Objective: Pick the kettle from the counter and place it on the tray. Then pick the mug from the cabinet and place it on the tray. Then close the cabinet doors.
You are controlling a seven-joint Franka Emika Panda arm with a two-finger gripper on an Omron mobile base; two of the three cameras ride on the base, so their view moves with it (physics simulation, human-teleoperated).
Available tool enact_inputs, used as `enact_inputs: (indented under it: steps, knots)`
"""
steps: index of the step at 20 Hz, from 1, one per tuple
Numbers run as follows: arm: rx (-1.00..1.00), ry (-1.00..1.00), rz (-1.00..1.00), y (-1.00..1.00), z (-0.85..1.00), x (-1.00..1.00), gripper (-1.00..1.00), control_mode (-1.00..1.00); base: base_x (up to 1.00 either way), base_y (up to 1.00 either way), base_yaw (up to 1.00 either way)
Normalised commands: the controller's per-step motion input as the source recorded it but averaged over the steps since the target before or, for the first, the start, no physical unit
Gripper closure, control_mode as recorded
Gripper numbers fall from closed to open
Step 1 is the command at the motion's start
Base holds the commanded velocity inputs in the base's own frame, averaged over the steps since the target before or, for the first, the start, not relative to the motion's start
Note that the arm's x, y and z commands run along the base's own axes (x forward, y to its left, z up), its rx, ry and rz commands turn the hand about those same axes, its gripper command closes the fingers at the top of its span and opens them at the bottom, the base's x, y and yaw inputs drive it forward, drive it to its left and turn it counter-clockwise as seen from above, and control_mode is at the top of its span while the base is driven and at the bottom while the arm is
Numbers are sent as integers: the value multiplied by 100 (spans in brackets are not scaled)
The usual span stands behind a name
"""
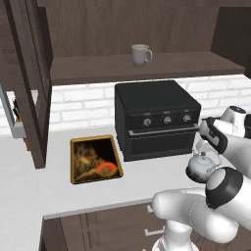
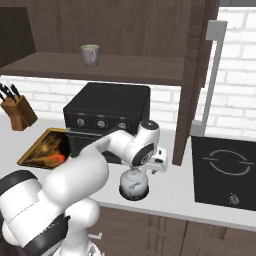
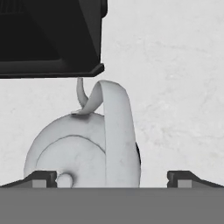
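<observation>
Hand view puts your gripper directly over the kettle, jaws spread wide and holding nothing. Descend off-centre and a fingertip could clip the arched handle, tipping it or shoving it against the oven. Silvery, squat, upright, it sits on the counter just right of the oven, near the front edge.

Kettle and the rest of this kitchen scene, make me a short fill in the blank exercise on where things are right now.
1. The kettle stands on the ____, in front of the black oven.
2. The mug sits on the cabinet ____.
3. The gripper, above the kettle, is ____.
4. The tray lies to the ____ of the oven in the left base view.

Missing words: counter; shelf; open; left
</observation>
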Motion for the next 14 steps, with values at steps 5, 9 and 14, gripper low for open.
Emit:
enact_inputs:
  steps: [5, 9, 14]
  knots:
    - [0, 1, 0, 0, -21, 3, 100, -100, 0, 0, 0]
    - [0, 0, 0, 0, -14, -5, 100, -100, 0, 0, 0]
    - [0, 0, 0, 4, -2, -9, 100, -100, 0, 0, 0]
